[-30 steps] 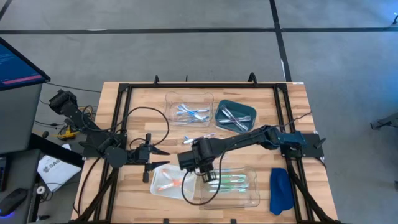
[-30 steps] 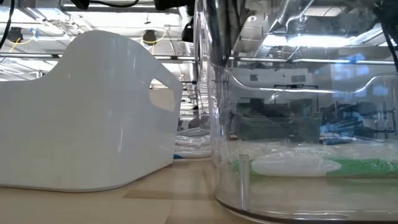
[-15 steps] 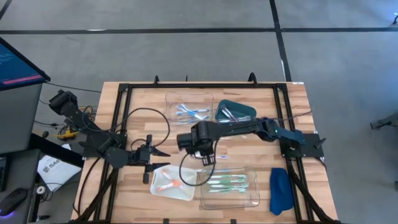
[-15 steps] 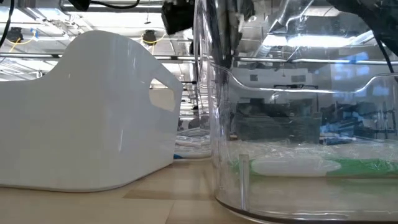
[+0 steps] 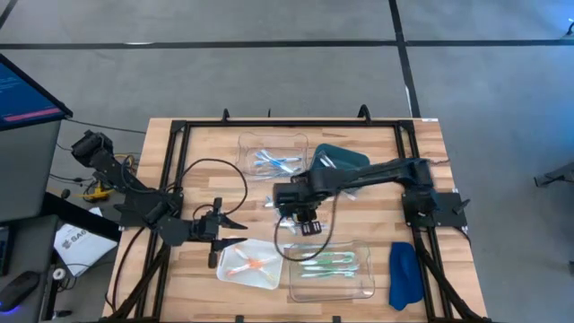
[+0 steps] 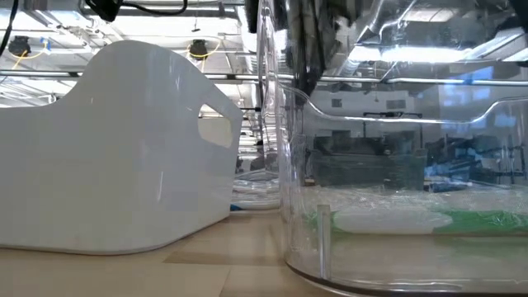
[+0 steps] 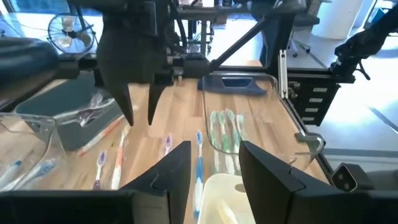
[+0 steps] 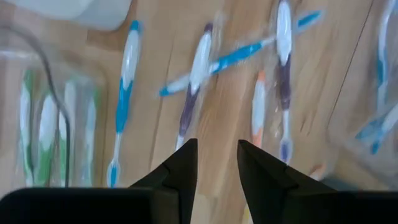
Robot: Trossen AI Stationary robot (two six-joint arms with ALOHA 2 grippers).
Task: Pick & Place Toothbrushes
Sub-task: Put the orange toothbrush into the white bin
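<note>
The toothbrushes are thin plastic sticks with blue, purple, orange and green grips. A loose group of them [image 8: 199, 74] lies flat on the bare wood at the middle of the table, some crossing one another. Green-handled ones [image 5: 327, 263] lie side by side in a clear rectangular plastic tray [image 5: 368, 280] at the near edge. Orange-pink ones [image 5: 244, 266] lie in a white plastic tray [image 5: 224, 269] just to its left. Pale blue ones [image 5: 273, 161] rest in a second clear tray [image 5: 247, 144] at the far side, next to a dark teal tray [image 5: 354, 157] holding white-grey ones.

The right gripper [image 5: 308, 224] hangs over the loose group, between the far and near trays. Its fingers [image 8: 180, 165] stand narrowly apart with nothing between them. The left gripper [image 5: 231, 230] waits raised at the left of the table, just beside the white tray; its fingers [image 7: 171, 171] are parted and empty.

The table [image 5: 206, 152] is a light wooden slab framed by black metal rails. A folded blue cloth [image 5: 404, 274] lies at its near right corner. Grey floor with dark seams surrounds it, and a monitor [image 5: 27, 90] stands off the left side.

Trays line the far and near edges; bare wood remains at the middle strip and the far left.
</note>
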